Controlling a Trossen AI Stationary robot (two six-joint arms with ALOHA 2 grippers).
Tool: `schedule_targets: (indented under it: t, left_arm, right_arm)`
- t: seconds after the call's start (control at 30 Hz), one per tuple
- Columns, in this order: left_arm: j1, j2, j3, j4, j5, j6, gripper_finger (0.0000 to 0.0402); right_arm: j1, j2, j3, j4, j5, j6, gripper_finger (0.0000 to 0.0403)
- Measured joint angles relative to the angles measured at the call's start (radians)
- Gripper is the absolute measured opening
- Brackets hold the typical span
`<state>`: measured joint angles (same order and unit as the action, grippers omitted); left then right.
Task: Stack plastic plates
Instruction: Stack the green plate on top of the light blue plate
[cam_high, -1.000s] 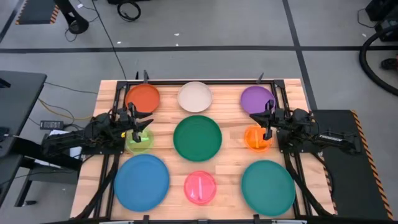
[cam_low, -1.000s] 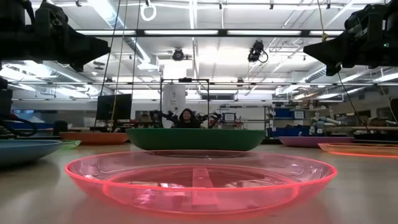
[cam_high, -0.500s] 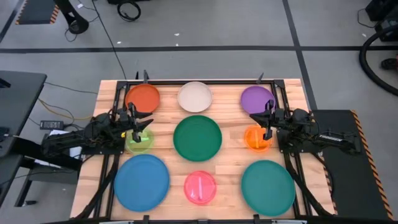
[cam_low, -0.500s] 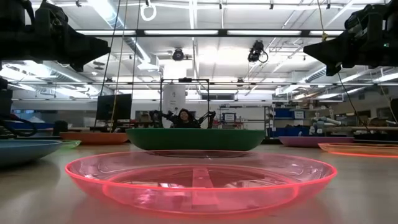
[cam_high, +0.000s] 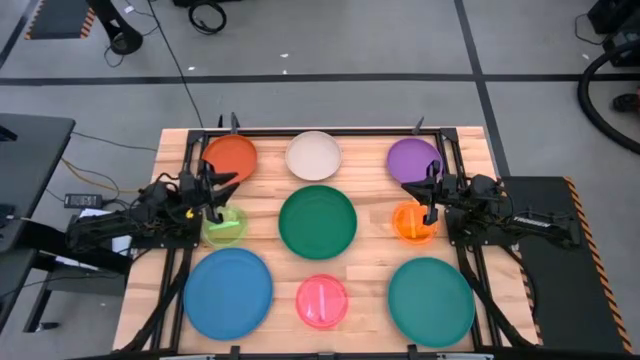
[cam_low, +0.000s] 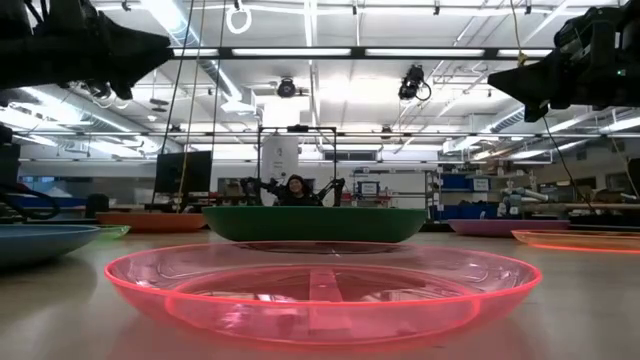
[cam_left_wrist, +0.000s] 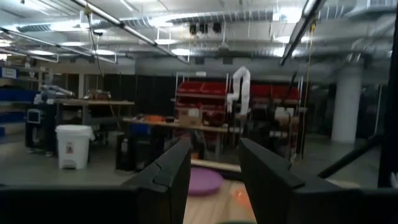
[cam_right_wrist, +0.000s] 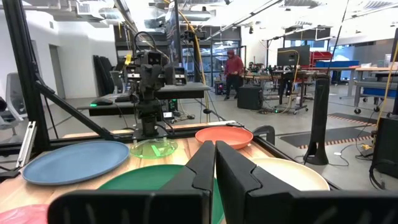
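Nine plates lie apart, each flat on the wooden table (cam_high: 370, 195). Red-orange (cam_high: 231, 157), cream (cam_high: 313, 154) and purple (cam_high: 413, 158) are in the far row. Lime (cam_high: 225, 225), dark green (cam_high: 317, 221) and orange (cam_high: 412, 222) are in the middle row. Blue (cam_high: 228, 290), pink (cam_high: 322, 301) and teal (cam_high: 431, 300) are nearest. My left gripper (cam_high: 228, 183) hangs open above the lime plate's far side, its fingers (cam_left_wrist: 174, 171) apart and level. My right gripper (cam_high: 405, 187) hangs shut above the orange plate's far edge, its fingers (cam_right_wrist: 202, 165) together. Both are empty.
A dark metal frame (cam_high: 330, 131) runs along the table's far edge and sides. In the low view the pink plate (cam_low: 320, 290) fills the foreground, with the dark green plate (cam_low: 313, 223) behind it. A person (cam_low: 297, 190) sits in the room beyond the table.
My left gripper has risen a little and gone slightly toward the table's far edge, staying above the lime plate. No plate has moved.
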<state>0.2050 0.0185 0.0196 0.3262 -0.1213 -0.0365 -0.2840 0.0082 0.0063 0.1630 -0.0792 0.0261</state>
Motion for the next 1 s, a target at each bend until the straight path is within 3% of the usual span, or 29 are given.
schedule_targets:
  t: [0.17, 0.43, 0.73, 0.87, 1.0]
  left_arm:
    - [0.000, 0.088, 0.000, -0.011, -0.014, -0.012, 0.0142]
    - [0.000, 0.362, 0.008, 0.106, -0.094, -0.126, 0.0167]
    - [0.000, 0.789, 0.230, 0.026, -0.115, -0.190, 0.0233]
    - [0.028, 0.937, 0.304, -0.019, -0.246, -0.245, 0.0240]
    - [0.093, 1.010, 0.373, -0.210, -0.296, -0.327, 0.0240]
  right_arm:
    - [0.000, 0.000, 0.000, 0.000, 0.000, 0.000, 0.0025]
    - [0.000, 0.000, 0.000, 0.000, 0.000, 0.000, 0.0025]
    - [0.000, 0.000, 0.000, 0.000, 0.000, 0.000, 0.0025]
    - [0.000, 0.000, 0.000, 0.000, 0.000, 0.000, 0.0025]
    - [0.000, 0.000, 0.000, 0.000, 0.000, 0.000, 0.0025]
